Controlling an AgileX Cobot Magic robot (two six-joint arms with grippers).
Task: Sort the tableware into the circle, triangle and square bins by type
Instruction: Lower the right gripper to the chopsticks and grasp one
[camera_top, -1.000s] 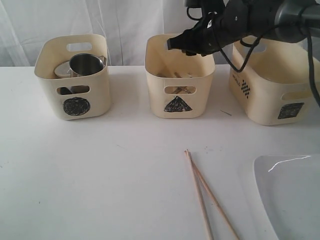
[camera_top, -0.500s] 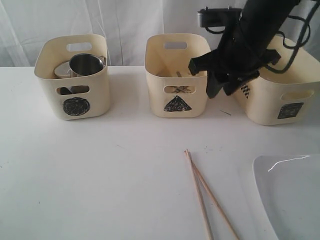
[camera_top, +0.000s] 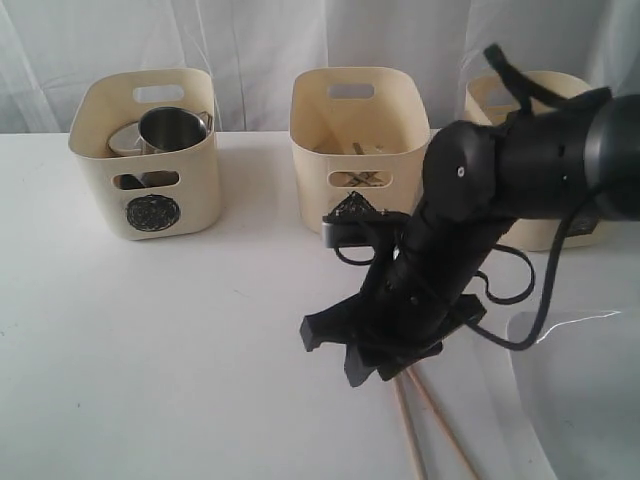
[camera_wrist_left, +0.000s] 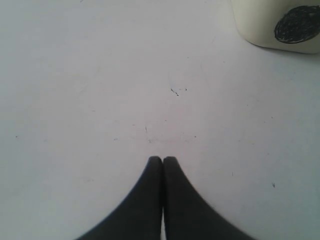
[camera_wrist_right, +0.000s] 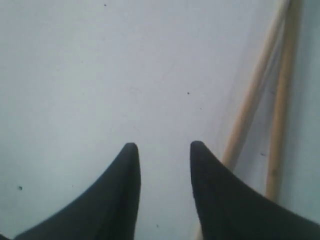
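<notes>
Two wooden chopsticks (camera_top: 440, 432) lie on the white table near the front, their far ends hidden under my right arm. My right gripper (camera_top: 335, 357) hangs low over the table just left of them. It is open with nothing between its fingers. In the right wrist view the chopsticks (camera_wrist_right: 255, 95) run beside one finger, outside the gap of the gripper (camera_wrist_right: 162, 146). The circle bin (camera_top: 100, 165) holds steel mugs (camera_top: 172, 128). The triangle bin (camera_top: 355, 105) holds cutlery. The square bin (camera_top: 500, 100) is mostly hidden behind the arm. My left gripper (camera_wrist_left: 162, 159) is shut over bare table near the circle bin (camera_wrist_left: 260, 27).
A large white plate (camera_top: 590, 400) lies at the front right corner, close to the chopsticks. A white curtain hangs behind the three bins. The right arm's cables loop over the table between the triangle bin and the plate.
My right arm has swung down from above the triangle bin to low over the table beside the chopsticks. Its jaws have narrowed a little. The left gripper has stayed shut.
</notes>
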